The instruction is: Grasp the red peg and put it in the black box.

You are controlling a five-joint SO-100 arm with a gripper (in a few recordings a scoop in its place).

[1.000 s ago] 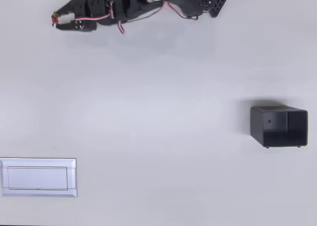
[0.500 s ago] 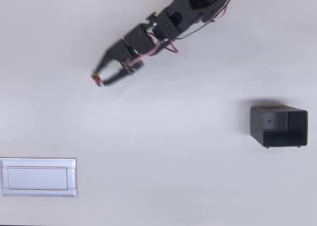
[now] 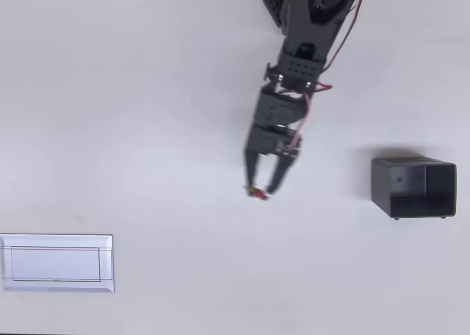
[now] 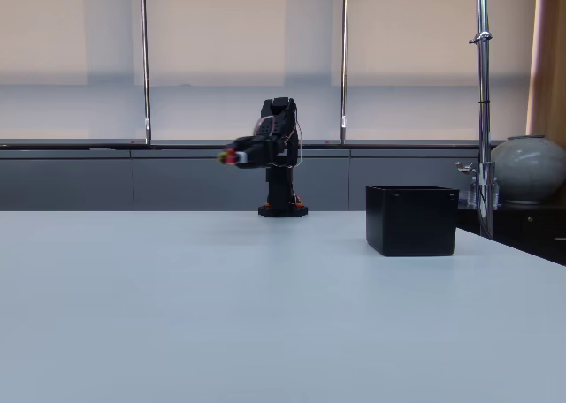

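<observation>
In the overhead view my black gripper [image 3: 258, 192] points down the picture near the table's middle, shut on the tiny red peg [image 3: 257, 193] at its fingertips. The fixed view shows the gripper [image 4: 232, 157] held well above the table, the red peg [image 4: 233, 158] at its tip. The black box [image 3: 413, 187] stands open-topped at the right of the overhead view, well to the right of the gripper. In the fixed view the black box [image 4: 412, 219] sits on the table right of the arm.
A flat white tray [image 3: 56, 263] lies at the lower left of the overhead view. The arm's base [image 4: 283, 209] stands at the table's far side. A metal pole [image 4: 483, 102] and a round pot [image 4: 529, 169] stand beyond the table's right edge.
The arm has swung from the upper left across to the middle of the overhead view, carrying the red peg toward the box side.
</observation>
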